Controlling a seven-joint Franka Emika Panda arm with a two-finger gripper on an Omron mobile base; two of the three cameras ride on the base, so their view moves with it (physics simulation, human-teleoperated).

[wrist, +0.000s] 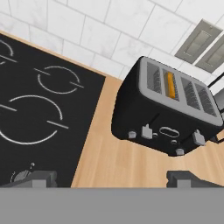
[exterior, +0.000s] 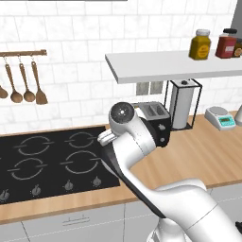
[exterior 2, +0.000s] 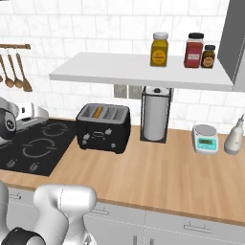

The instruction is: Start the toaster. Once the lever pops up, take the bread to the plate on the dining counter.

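The toaster (exterior 2: 103, 127) stands on the wooden counter (exterior 2: 158, 177) in the left middle of the right base view, its long face with the knobs turned toward the camera. In the hand view it fills the right half of the frame (wrist: 168, 109), tilted, with the bread (wrist: 170, 84) showing as a golden-brown edge sunk in one of its slots; the same orange strip shows in the slotted top in the right base view (exterior 2: 97, 112). In the left base view the toaster (exterior: 156, 124) sits in the centre, partly behind the white arm (exterior: 137, 156).

The gripper (wrist: 111, 179) appears at the bottom of the hand view, its two dark fingertips (wrist: 37, 178) spread wide apart with nothing between them, hovering over the counter short of the toaster and touching nothing.

To the left of the toaster lies the black hob (exterior: 52, 163). To its right stands a paper towel roll (exterior 2: 156, 114) in a wire holder, then a small kitchen scale (exterior 2: 206, 139). A white shelf (exterior 2: 139, 72) above carries jars (exterior 2: 159, 49)
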